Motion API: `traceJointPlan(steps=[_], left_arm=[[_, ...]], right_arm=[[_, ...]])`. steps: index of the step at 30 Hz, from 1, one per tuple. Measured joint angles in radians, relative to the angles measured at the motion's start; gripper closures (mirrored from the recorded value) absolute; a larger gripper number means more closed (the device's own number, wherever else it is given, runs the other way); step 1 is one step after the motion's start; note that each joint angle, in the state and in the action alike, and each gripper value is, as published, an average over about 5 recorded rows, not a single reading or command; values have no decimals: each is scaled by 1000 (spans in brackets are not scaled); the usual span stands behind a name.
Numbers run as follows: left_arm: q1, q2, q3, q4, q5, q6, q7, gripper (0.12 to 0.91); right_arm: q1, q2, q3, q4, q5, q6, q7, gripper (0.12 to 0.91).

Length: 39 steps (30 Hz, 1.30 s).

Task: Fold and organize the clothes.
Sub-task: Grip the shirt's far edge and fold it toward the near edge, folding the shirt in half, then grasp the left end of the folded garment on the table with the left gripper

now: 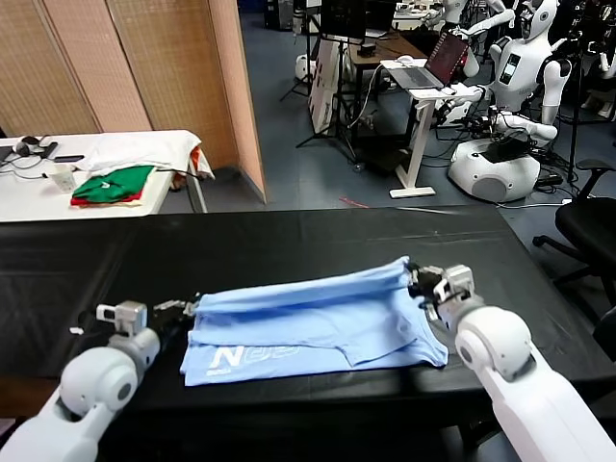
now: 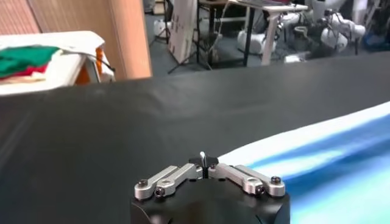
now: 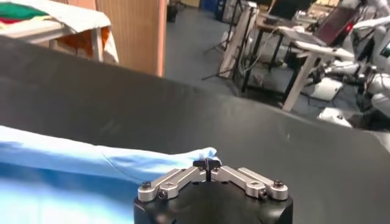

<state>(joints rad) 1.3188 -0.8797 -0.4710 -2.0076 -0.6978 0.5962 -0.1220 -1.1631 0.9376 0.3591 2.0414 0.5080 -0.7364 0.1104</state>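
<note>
Pinching the T-shirt [image 1: 318, 322] edges, left gripper [image 1: 183, 309] and right gripper [image 1: 416, 279] both clamped, lettering [image 1: 252, 355] partly hidden under fold

Head view: high, looking forward and down over the black table [image 1: 289, 241].
Wrist views: low, close behind each gripper, facing the far edge.
Shared: T-shirt [image 1: 318, 322], table, far room.
</note>
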Motion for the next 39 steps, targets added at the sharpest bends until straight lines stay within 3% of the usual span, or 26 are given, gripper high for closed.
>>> traceJointPlan(steps=[19,26,31,35,39], left_arm=[[73,-42,4,3,122,-13,20,880],[102,-68,-27,-47,140,-7,10,880],[101,-101,-68,-82,104,-12,9,880],[70,-128,-80,-73,91,-26,9,861],[31,-150,-70,-42,93,-25,0,683]], right_arm=[[-77,28,-16,-4,-6,0,-6,884],[-103,45,42,40,48,0,-14,884],[-89,61,95,42,82,0,5,874],[-55,87,109,8,82,2,46,727],[-13,120,93,-49,67,32,61,466]])
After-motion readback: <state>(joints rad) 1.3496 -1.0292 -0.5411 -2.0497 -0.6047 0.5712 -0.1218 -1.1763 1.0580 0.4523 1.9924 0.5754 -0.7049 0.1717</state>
